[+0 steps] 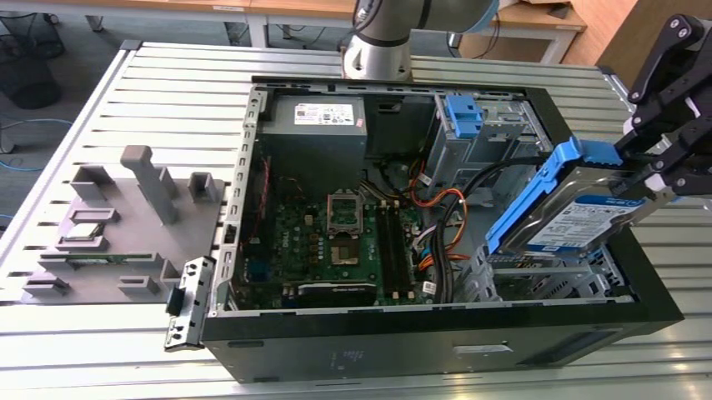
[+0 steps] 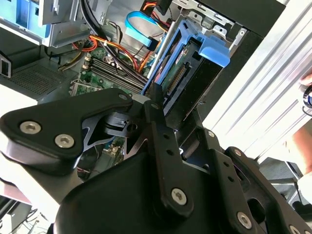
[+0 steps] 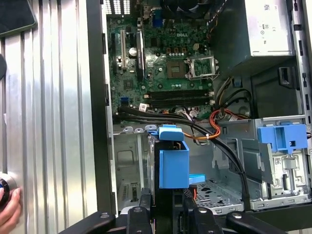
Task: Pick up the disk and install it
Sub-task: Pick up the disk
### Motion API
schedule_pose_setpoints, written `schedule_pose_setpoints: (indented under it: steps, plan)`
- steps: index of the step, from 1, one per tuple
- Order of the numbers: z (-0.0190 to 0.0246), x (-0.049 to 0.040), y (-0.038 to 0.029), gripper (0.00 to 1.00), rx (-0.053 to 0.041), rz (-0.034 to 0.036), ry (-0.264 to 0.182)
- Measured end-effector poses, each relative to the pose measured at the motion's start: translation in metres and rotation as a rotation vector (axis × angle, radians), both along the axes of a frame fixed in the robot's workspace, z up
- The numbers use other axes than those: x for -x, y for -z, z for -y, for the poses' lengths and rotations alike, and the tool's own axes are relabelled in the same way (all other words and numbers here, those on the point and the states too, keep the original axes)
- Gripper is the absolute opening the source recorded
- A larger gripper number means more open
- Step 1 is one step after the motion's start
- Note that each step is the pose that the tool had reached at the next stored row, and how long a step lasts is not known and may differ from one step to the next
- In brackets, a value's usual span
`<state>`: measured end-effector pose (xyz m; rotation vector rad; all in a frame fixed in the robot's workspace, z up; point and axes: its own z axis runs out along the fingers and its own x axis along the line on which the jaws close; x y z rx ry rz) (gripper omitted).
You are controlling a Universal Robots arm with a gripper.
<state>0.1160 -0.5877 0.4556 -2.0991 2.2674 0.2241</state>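
disk (image 1: pixel 573 212) is held in the air, tilted on edge with its label turned up and outward, just above the open bay (image 1: pixel 545 275) at the corner of the case (image 1: pixel 445 333) nearest the exterior view's right. it is pinched at its upper end by the end effector (image 1: pixel 651 175), whose fingers are pressed onto the drive's own body, beside the blue bracket that frames it. the lower edge is close to the bay's rim, but contact cannot be told.

the step in hand is judged to be the seating of the disk in that bay. for this to be done well, the tilt should be taken out so that the bracket's rails are squared to the bay's walls, and the descent kept slow. the black cables (image 1: pixel 489 179) that run just beside the bay should be kept from being trapped under the drive. the grip should be held firm until the bracket is guided by the walls.

the arm's base (image 1: pixel 378 33) is seen behind the case on the worktop (image 1: pixel 167 83). the wrist is brought in from the exterior view's right, angled downward and inward over the corner.
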Motion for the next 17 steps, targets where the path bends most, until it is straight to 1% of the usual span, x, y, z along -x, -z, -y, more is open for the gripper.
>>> schedule_pose_setpoints:
  steps: [9, 11, 17]
  plan:
    - [-0.0001, -0.001, 0.0006, 0.35, -0.0014, 0.0002, -0.012]
    - [-0.0001, -0.0012, 0.001, 0.35, -0.0021, 0.0002, -0.026]
    - [0.0, -0.0012, 0.0021, 0.35, -0.003, 0.0002, -0.091]
